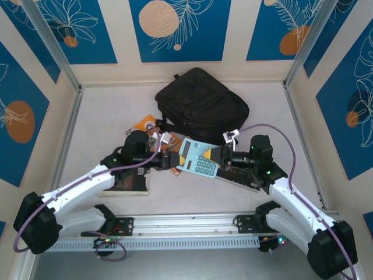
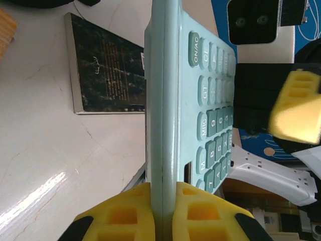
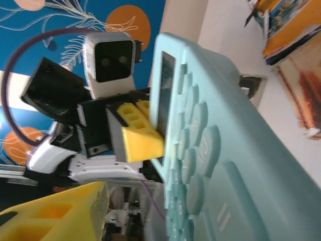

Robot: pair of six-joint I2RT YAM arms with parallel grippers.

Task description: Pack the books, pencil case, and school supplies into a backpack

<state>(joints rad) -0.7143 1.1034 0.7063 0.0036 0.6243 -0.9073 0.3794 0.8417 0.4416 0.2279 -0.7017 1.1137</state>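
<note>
Handover is judged to be the step in hand. The calculator [image 1: 197,158], one of the school supplies, is held in the air just in front of the backpack [image 1: 201,105], on its near side. One end is pinched edge-on by the left gripper [image 2: 163,203], whose yellow pads are pressed tight against it. The right gripper [image 1: 221,154] is set astride the other end with its jaws spread, and a gap is seen between one finger [image 3: 55,213] and the key face.

Next, that gap would need to be closed squarely on the calculator before the left grip is released. Whether the backpack is unzipped cannot be told.

Books are seen lying near the backpack's front, among them an orange one [image 1: 143,123] and a dark one [image 2: 108,70]. The table [image 1: 192,201] is pale, marbled and glossy. It is enclosed by cream walls set with blue leaf-patterned panels.
</note>
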